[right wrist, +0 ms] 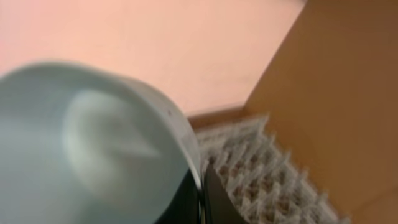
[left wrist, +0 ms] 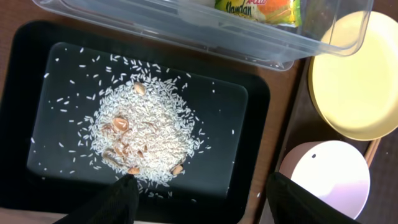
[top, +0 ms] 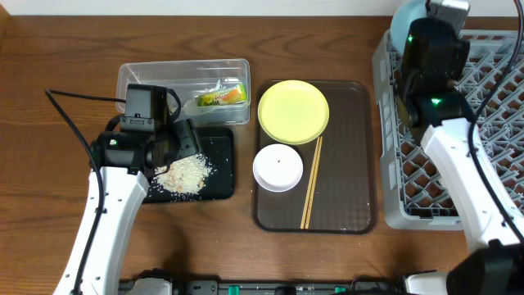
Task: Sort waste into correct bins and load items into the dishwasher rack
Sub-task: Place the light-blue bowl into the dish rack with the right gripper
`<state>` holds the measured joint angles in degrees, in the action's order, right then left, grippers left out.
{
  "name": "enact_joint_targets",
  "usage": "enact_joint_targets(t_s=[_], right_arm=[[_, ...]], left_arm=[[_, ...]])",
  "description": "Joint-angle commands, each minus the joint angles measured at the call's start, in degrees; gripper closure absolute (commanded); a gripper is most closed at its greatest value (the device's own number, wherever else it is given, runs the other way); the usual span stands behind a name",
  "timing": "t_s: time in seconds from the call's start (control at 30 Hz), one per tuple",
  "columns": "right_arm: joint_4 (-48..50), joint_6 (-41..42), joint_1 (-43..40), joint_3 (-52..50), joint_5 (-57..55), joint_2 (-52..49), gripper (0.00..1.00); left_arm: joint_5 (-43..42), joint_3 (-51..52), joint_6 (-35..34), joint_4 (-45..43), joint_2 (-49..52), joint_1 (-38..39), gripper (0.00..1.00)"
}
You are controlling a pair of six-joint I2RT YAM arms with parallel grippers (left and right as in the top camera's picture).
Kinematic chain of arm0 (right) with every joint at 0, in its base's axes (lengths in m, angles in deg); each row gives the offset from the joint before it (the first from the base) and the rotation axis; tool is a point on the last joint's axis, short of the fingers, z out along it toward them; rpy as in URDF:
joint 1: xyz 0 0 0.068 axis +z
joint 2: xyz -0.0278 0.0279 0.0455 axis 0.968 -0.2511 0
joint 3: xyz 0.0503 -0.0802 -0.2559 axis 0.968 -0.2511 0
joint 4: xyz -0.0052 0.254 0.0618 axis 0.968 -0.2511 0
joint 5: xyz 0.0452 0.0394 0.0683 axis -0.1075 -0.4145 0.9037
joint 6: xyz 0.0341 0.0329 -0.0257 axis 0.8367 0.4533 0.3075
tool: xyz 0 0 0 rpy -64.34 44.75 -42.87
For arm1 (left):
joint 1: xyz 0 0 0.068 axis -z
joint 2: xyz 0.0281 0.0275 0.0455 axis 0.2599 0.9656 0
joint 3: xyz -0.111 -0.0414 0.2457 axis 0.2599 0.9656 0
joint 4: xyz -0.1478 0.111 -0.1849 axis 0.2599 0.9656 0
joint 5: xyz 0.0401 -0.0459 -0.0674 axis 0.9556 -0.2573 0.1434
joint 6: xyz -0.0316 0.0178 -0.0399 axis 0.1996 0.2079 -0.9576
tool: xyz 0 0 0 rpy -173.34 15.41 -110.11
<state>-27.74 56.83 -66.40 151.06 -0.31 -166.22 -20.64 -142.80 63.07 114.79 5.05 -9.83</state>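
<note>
Rice [left wrist: 146, 134] lies heaped in the black tray [left wrist: 258, 137], with a few brownish bits mixed in and stray grains scattered round the heap over the tray floor. The tub [top: 164, 70] sits just behind that tray, their long sides close together; whether they touch I cannot tell. A green-and-orange wrapper [top: 222, 96] lies inside the tub at its right end. The left gripper [left wrist: 205, 202] hangs over the black tray's far half, jaws spread wide with nothing between them. Both fingertips are well above the heap. To the right is the brown tray [top: 352, 164]. The plate [top: 293, 111] sits at its far left corner and the white bowl [top: 277, 167] just in front of the plate. The chopsticks [top: 311, 182] lie side by side just right of that bowl, running from the plate's rim toward the tray's near edge. The rack [top: 491, 106] stands at the right end of the table [top: 49, 49], close beside the brown tray. The right arm reaches over the rack's far left corner. The right gripper [right wrist: 200, 194] is clamped on the rim of the blue bowl [right wrist: 87, 143], one finger inside and one outside. The bowl is held tipped on its side above the pegs; whether it touches the rack I cannot tell.
</note>
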Motion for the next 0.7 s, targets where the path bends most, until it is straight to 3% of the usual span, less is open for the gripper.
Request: enact_joint_targets(t_s=[0.0, 0.13, 0.27, 0.67], right_arm=[[7.32, -14.64, -2.25, 0.33, -5.25, -4.24, 0.99], [17.59, -22.67, -4.04, 0.33, -5.07, -9.51, 0.99], [23.76, -25.55, -6.08, 0.33, -5.05, -14.64, 0.99], [24.24, -25.03, -6.95, 0.33, -4.87, -23.17, 0.99]], left_arm=[[0.68, 0.57, -0.76, 0.22, 0.22, -0.24, 0.31], [0.68, 0.57, -0.76, 0.22, 0.22, -0.24, 0.31], [0.68, 0.57, -0.76, 0.22, 0.22, -0.24, 0.31], [0.68, 0.57, -0.76, 0.20, 0.22, -0.24, 0.32]])
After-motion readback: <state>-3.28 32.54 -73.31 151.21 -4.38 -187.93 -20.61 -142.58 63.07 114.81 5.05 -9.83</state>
